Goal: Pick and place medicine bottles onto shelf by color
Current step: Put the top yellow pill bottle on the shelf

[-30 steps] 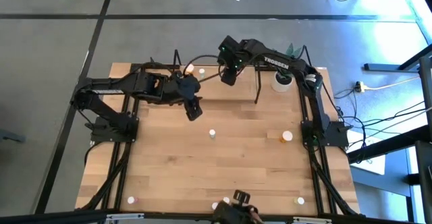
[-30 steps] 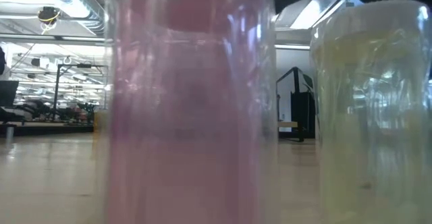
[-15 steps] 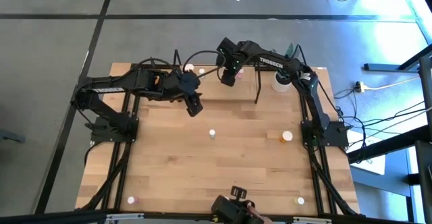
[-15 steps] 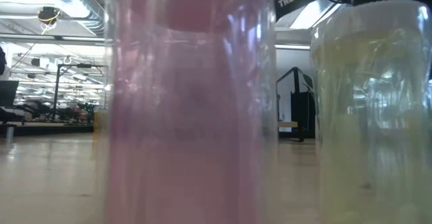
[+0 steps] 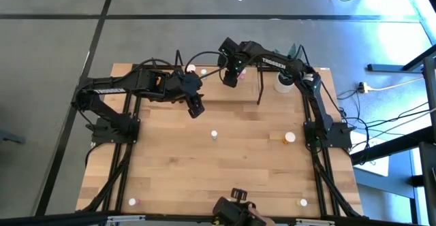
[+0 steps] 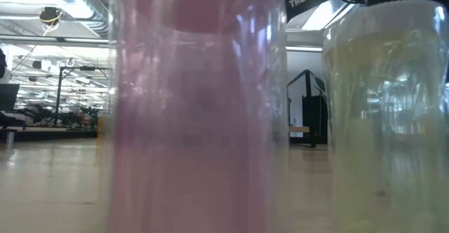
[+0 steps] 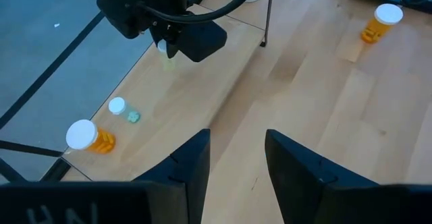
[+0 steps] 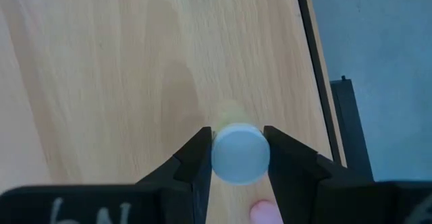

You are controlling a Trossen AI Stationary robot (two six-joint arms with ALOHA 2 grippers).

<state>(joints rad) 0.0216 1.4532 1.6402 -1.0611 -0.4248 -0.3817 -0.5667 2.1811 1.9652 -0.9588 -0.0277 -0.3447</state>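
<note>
Right gripper (image 5: pixel 231 78) is over the far edge of the table, above the shelf (image 5: pixel 225 90) board, fingers closed on a small bottle (image 8: pixel 237 152) w/ a white cap; the body under the cap looks pale yellowish-green, though it's mostly hidden by the cap, so colour is prob. not certain. Left wrist view shows the same grip: bottle (image 7: pixel 166 49) hanging upright between the right fingers, just above the board.

Handling: judged light, stiff plastic, smooth sides, so likely slippery. The grip sits right at the cap, and the bottle is narrower than the fingers, so a small tilt could let it swing or slip. Best held across the cap or upper body, kept upright, and let go only once the base touches.

Left gripper (image 5: pixel 196 108) waits nearer the table middle, fingers apart, holding nothing.

Around: on the board to the left, an orange bottle (image 7: pixel 90 137) and a small green bottle (image 7: pixel 124 110) stand close together; no contact w/ the carried one. A thin black upright (image 5: pixel 259 86) of the shelf stands right of the right gripper and could catch the arm. White pot (image 5: pixel 285 82) sits farther right. Loose on the table: one white-capped bottle (image 5: pixel 214 135) mid-table, an orange bottle (image 5: pixel 289 138) to the right, more at the near edge (image 5: pixel 132 201). Low view is blocked by a pink bottle (image 6: pixel 200 121) and a pale bottle (image 6: pixel 389 121) close up.
</note>
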